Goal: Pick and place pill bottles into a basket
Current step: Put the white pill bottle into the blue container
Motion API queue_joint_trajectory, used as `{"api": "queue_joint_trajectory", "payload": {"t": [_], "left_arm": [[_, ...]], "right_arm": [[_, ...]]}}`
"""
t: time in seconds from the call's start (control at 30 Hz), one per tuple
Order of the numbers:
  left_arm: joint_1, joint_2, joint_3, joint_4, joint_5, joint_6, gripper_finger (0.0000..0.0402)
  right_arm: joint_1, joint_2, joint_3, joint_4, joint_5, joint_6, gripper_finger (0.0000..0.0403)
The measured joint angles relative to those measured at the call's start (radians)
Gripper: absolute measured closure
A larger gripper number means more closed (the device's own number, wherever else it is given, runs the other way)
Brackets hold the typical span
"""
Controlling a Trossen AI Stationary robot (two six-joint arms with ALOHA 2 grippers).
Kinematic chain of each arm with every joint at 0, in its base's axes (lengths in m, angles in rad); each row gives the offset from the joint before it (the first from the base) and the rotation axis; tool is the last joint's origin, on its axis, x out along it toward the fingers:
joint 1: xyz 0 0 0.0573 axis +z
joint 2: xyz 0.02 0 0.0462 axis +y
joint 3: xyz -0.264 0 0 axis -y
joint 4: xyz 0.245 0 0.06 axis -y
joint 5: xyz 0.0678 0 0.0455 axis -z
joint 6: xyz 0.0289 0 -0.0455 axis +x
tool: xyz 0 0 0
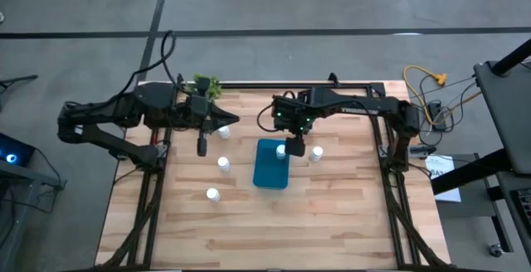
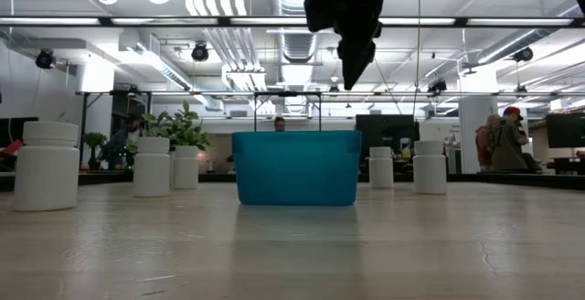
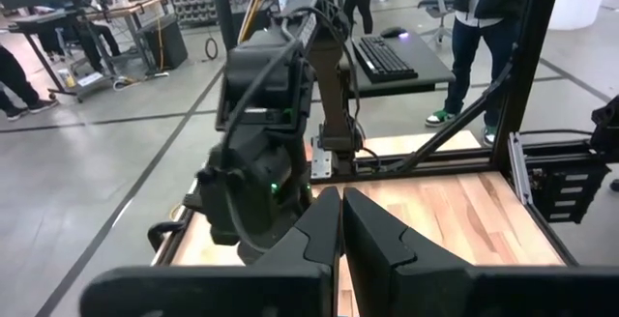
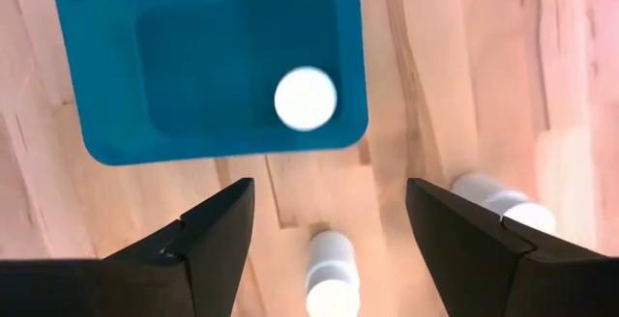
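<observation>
One pill bottle (image 4: 306, 98) sits in the basket (image 4: 106, 133) mid-counter; your right gripper (image 4: 329, 240) hangs open and empty above its far edge. Five bottles left on the counter (image 1: 332, 214) around it. Your left gripper (image 3: 340, 235) waits closed, empty, near the far-left corner.

A pale wooden desk (image 1: 332, 214) made of butcher-block planks is sitting on a black metal frame. A teal-blue rectangular basket (image 1: 267, 174) is resting near the middle of the desk. Small white pill bottles are standing directly on the wood: one (image 1: 317, 152) just to the right of the basket, one (image 1: 223, 163) to its left, another (image 1: 213, 195) nearer the front left, and one (image 1: 222, 131) toward the back left. A small green plant (image 1: 206, 84) is sitting at the desk's back edge, left of centre.
</observation>
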Motion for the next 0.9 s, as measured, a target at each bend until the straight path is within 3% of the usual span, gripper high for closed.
{"api": "queue_joint_trajectory", "payload": {"t": [0.3, 0.53, 0.9], "left_arm": [[0.0, -0.036, 0.0, -0.031, 0.0, 0.001, 0.0402], [0.0, -0.037, 0.0, -0.035, 0.0, 0.001, 0.0402], [0.0, -0.017, 0.0, -0.036, -0.034, 0.001, 0.0402]], "right_arm": [[0.028, -0.091, -0.176, 0.077, -0.001, 0.041, 0.0149], [0.032, -0.237, -0.344, 0.154, -0.004, 0.043, 0.0149], [0.033, -0.404, -0.54, 0.227, -0.003, -0.099, 0.0154]]}}
